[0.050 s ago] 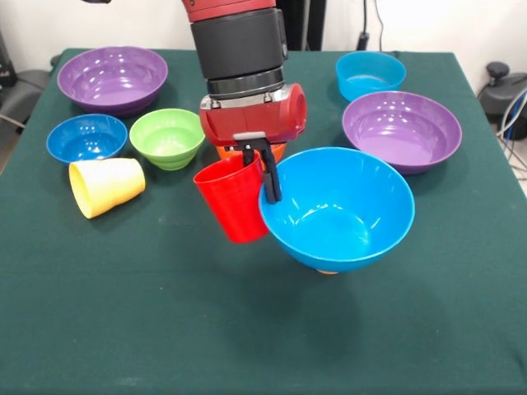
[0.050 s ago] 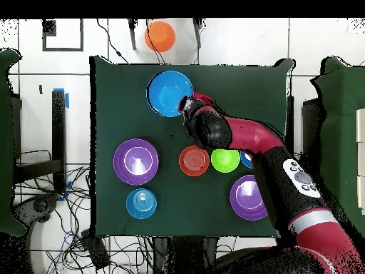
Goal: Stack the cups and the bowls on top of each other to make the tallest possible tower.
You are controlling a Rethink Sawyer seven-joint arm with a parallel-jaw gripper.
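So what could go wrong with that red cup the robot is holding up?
The gripper pinches the rims of the red cup and the big blue bowl together, and the cup hangs tilted, so it might slip out. The cup is also right beside the big blue bowl, and a sideways move would carry the bowl along. The yellow cup lies on its side and could roll.

Bare cloth (image 1: 165,329) lies open in front; bowls (image 1: 113,78) crowd the back.

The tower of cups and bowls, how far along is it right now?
Barely begun. The large blue bowl is held up over the table. In hand: the end effector grips the red cup and that bowl, lifted side by side. Left: the yellow cup on its side, plus the green bowl, both purple bowls and the other bowls.
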